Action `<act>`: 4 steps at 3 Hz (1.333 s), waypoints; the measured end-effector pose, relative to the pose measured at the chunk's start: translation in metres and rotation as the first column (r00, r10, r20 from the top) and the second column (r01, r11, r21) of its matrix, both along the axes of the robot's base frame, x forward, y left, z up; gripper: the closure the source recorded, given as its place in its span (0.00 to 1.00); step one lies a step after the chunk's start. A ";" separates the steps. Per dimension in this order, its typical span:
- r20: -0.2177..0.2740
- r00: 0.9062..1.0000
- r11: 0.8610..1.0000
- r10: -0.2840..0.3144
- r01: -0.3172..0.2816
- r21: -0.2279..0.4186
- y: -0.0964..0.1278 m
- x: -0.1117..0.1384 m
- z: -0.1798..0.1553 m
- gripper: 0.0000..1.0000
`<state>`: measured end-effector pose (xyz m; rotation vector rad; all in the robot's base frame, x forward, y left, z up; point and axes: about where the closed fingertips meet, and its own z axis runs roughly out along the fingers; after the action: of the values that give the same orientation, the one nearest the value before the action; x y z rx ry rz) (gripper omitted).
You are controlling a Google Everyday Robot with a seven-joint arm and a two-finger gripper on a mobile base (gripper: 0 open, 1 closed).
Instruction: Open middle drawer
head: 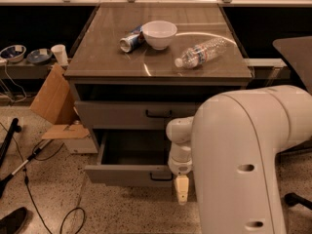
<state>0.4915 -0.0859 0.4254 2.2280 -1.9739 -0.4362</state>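
The middle drawer (127, 174) is a grey metal drawer, pulled well out of the cabinet so that its dark inside shows. Its small dark bar handle (161, 178) is on the front, right of centre. My gripper (181, 190) hangs from the white wrist just right of and slightly below that handle, close to the drawer front. My large white arm (243, 160) covers the cabinet's right side. The taller-fronted drawer (122, 115) above is nearly closed. The lowest drawer is hidden.
On the cabinet top (97, 57) lie a white bowl (159, 33), a tipped can (130, 41) and a plastic bottle (201, 52) on its side. Cardboard (51, 99) leans at the left. Cables (29, 160) cross the floor, and a dark chair (295, 50) is at the right.
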 end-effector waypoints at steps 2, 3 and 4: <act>-0.021 1.000 1.000 -0.002 0.001 -0.026 0.001 -0.004 -0.015 0.00; -0.031 1.000 1.000 -0.006 0.005 -0.031 -0.002 -0.009 -0.017 0.00; -0.031 1.000 1.000 -0.006 0.005 -0.031 -0.002 -0.009 -0.017 0.00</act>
<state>0.4825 -0.0880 0.4084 2.1848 -1.9582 -0.4348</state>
